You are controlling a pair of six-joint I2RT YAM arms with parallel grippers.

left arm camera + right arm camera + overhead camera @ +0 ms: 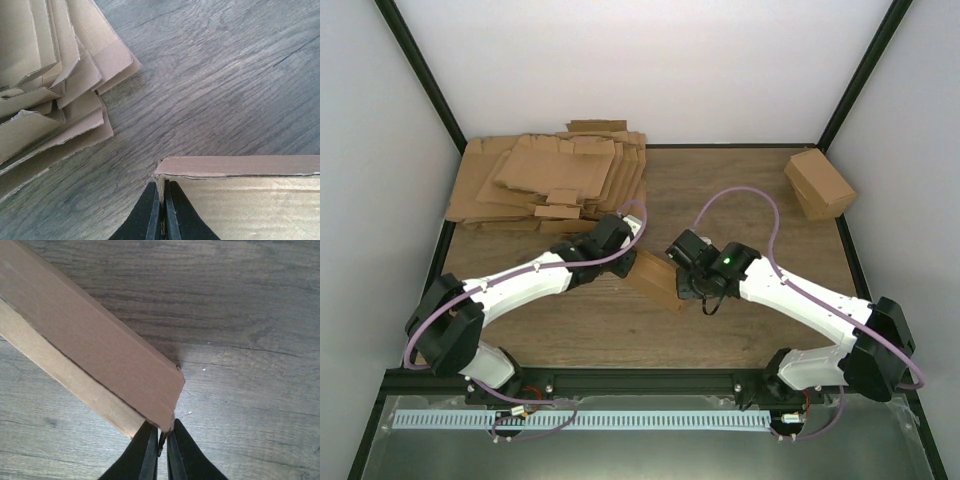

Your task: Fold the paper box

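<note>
Brown paper box [655,280], edges tight in left pincer [161,192] and right pincer [161,436]

the paper box [655,280], plain brown cardboard folded into a long narrow carton, is being pinched at both ends and held slantwise at the middle of the surface [570,330].

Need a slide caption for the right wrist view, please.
Right claw pinching one corner of the paper box, wooden table beneath.
</note>
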